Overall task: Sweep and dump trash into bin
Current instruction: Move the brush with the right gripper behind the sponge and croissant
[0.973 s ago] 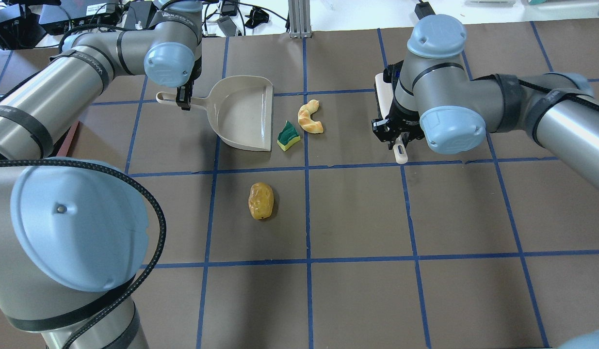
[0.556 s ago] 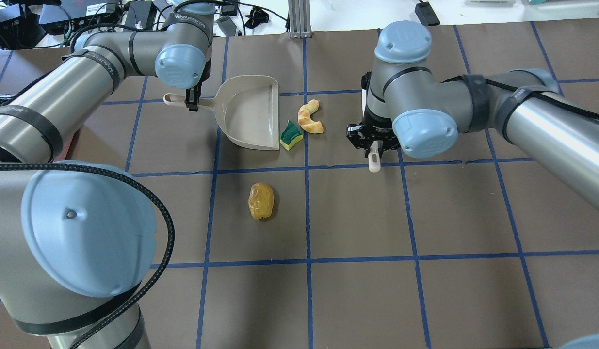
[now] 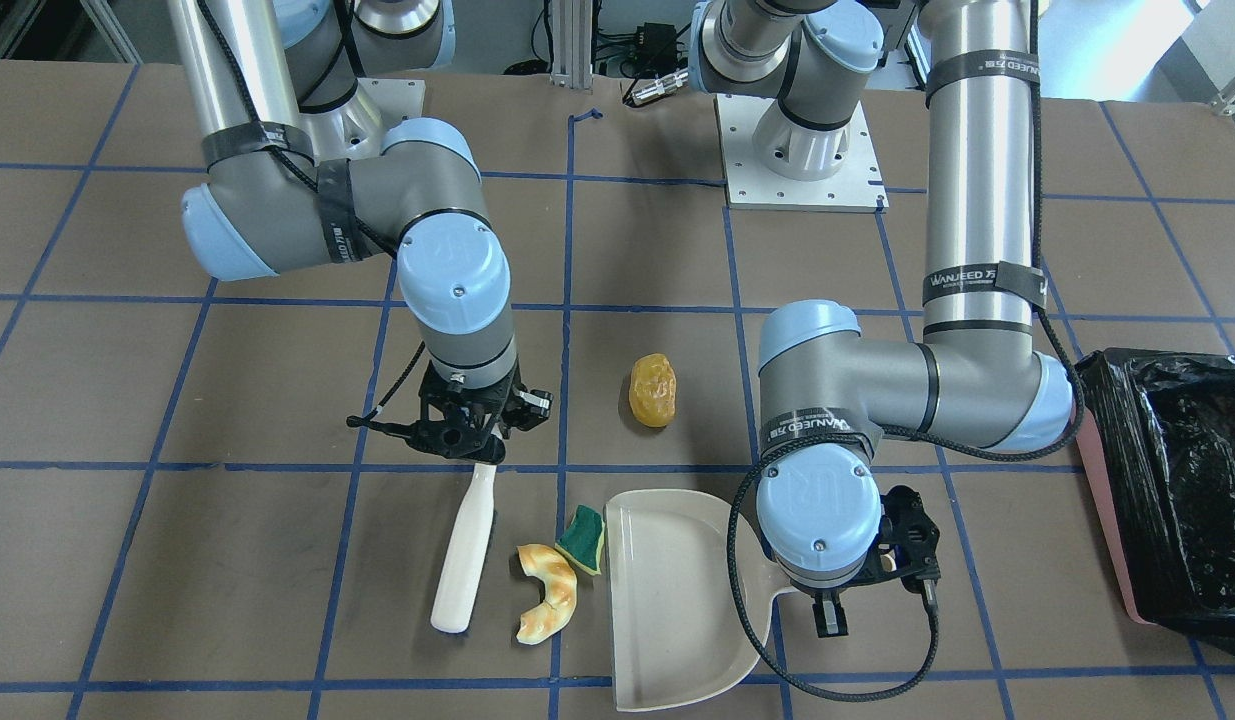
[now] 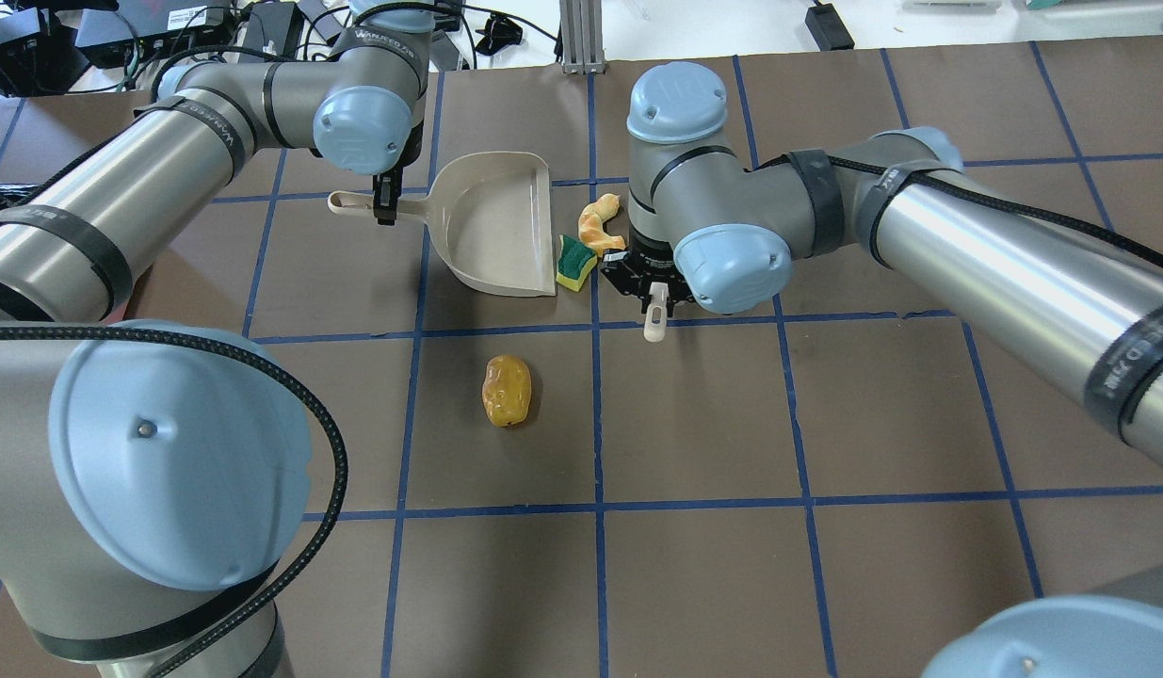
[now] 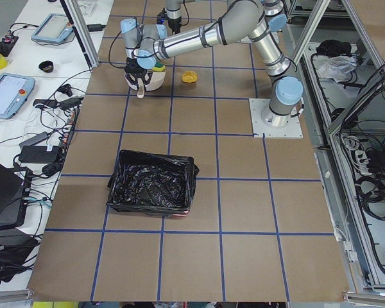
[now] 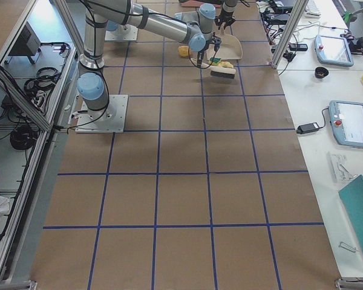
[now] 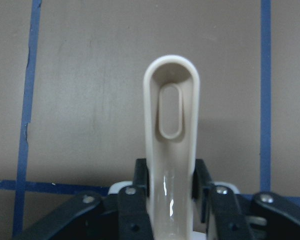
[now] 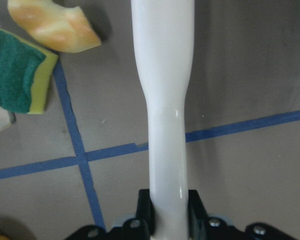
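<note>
Just outside the dustpan [image 4: 492,231] lies the sponge chunk [image 4: 574,261].

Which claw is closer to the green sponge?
The right claw. It holds the white brush just beside the sponge. The left claw grips the dustpan handle, across the dustpan from it.

Table [image 4: 694,584] layout | dustpan [image 4: 492,226] lay to robot's left | sponge [image 4: 573,264] sat at its mouth | bread [image 4: 598,218] lay just right of sponge | brush [image 3: 464,555] lay just right of bread | potato [image 4: 508,390] lay apart, nearer robot | bin [image 3: 1112,420] stood well off, table's left end.
</note>
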Available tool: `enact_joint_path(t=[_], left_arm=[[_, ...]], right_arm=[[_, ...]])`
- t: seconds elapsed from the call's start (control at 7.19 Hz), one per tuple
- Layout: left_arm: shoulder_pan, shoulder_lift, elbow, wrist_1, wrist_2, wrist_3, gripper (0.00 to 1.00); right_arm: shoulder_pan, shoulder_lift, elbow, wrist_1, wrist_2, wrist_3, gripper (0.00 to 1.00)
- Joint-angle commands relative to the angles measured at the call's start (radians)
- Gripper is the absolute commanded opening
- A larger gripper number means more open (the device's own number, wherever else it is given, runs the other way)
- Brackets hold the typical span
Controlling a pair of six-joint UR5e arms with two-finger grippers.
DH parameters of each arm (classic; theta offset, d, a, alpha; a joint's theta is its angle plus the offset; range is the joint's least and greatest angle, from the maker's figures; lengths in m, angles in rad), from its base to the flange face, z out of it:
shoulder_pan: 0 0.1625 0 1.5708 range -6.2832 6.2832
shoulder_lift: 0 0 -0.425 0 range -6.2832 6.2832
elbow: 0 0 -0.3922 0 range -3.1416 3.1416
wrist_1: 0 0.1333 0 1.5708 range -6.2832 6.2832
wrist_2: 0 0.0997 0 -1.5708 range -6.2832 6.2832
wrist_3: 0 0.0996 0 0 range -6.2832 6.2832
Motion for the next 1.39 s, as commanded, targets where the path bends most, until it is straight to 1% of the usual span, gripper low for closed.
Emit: enact_joint_path(t=[0.0, 0.14, 0.28, 0.42, 0.56, 0.7, 0.83, 0.97, 1.11, 1.25], left_arm=[[-0.024, 0.016, -0.006, -0.030, -0.005, -0.017, 0.00], [-0.036, 0.019, -0.010, -0.053, -0.005, -0.044, 0.00], [-0.041, 0.016, -0.015, -0.051, -0.008, -0.058, 0.00], [-0.041, 0.013, -0.015, -0.048, -0.013, -0.089, 0.00], [-0.042, 0.010, -0.015, -0.045, -0.014, -0.089, 0.00], [-0.042, 0.008, -0.016, -0.044, -0.014, -0.077, 0.00], [-0.042, 0.008, -0.026, -0.032, -0.023, -0.054, 0.00], [-0.041, 0.022, -0.035, 0.003, -0.090, 0.054, 0.00], [-0.028, 0.025, -0.042, 0.040, -0.144, 0.120, 0.00], [-0.006, 0.027, -0.049, 0.044, -0.145, 0.138, 0.00]], right_arm=[[0.084, 0.071, -0.047, -0.048, 0.034, 0.091, 0.11], [0.128, 0.081, -0.064, -0.064, 0.047, 0.132, 0.11], [0.142, 0.093, -0.081, -0.062, 0.074, 0.160, 0.11], [0.142, 0.102, -0.097, -0.065, 0.135, 0.179, 0.11], [0.151, 0.102, -0.119, -0.064, 0.148, 0.183, 0.11], [0.164, 0.105, -0.140, -0.062, 0.151, 0.206, 0.11], [0.167, 0.111, -0.163, -0.059, 0.179, 0.246, 0.11], [0.167, 0.110, -0.176, -0.046, 0.179, 0.257, 0.11], [0.165, 0.105, -0.174, -0.002, 0.147, 0.237, 0.11], [0.164, 0.095, -0.176, 0.066, 0.031, 0.190, 0.11]])
